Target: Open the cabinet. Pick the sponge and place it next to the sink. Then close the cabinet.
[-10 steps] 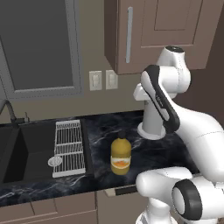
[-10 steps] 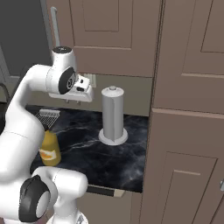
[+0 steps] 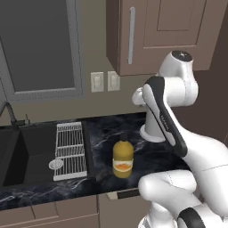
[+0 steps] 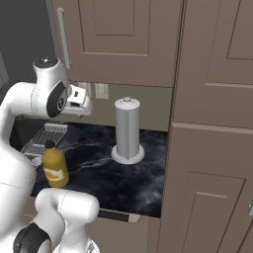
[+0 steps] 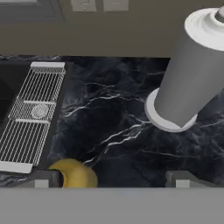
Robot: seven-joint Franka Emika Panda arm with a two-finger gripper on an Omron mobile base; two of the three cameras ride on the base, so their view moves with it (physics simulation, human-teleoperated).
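While shut, brown panelled cabinet [image 3: 164, 35] with silver bar handle; claw [image 5: 113, 178] open.

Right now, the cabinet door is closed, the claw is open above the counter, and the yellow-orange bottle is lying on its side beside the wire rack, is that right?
Not quite: the bottle stands upright on the counter, cap up, as the left base view shows. The rest holds: the cabinet door is closed, the claw is open above the counter, and the bottle is beside the wire rack.
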